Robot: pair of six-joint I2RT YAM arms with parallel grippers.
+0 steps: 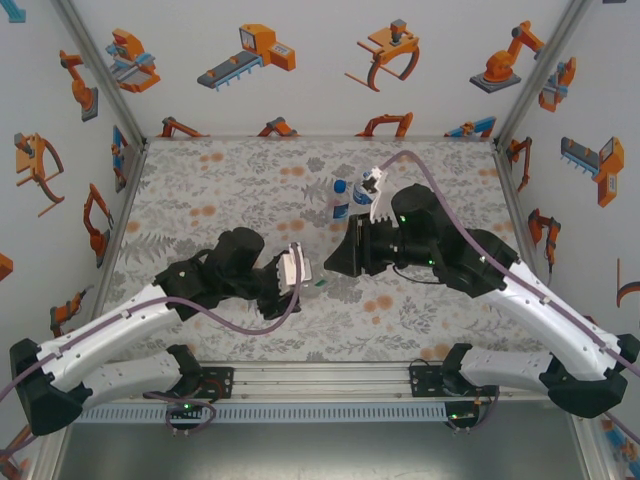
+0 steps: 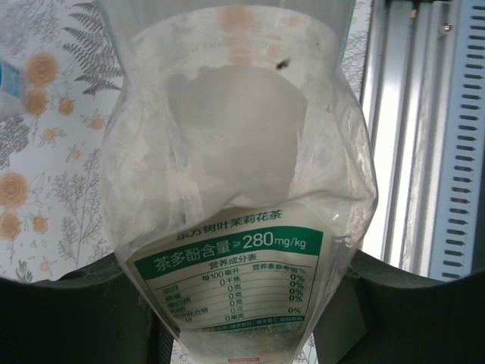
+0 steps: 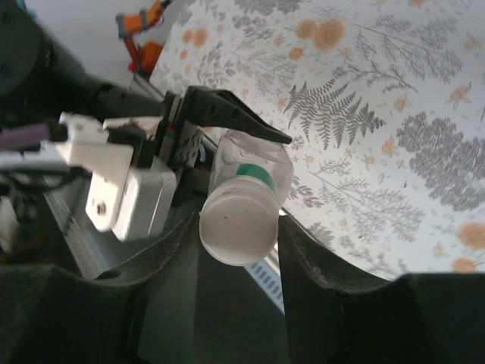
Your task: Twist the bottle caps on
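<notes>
Near the front of the flower-patterned table (image 1: 220, 180), the two arms reach in from their bases and meet nose to nose at its middle. The left arm stretches low and nearly level, its left gripper (image 1: 293, 272) clamped round the body of the slim bottle (image 2: 235, 189), held on its side above the tabletop. The bottle's white-and-green label (image 2: 227, 273) reads "280mg/kg" in white on a green band, with Chinese characters beside it and a small nutrition table of zeros and percent signs below. The right arm bends in from the other side with its wrist turned toward the left, the right gripper (image 1: 338, 256) closed on the white cap (image 3: 237, 225), which sits on the bottle's neck above a green ring. Farther back, behind the right wrist, a blue-labelled bottle (image 1: 343, 203) stands close beside a second clear bottle (image 1: 372, 186); both have blue caps.
</notes>
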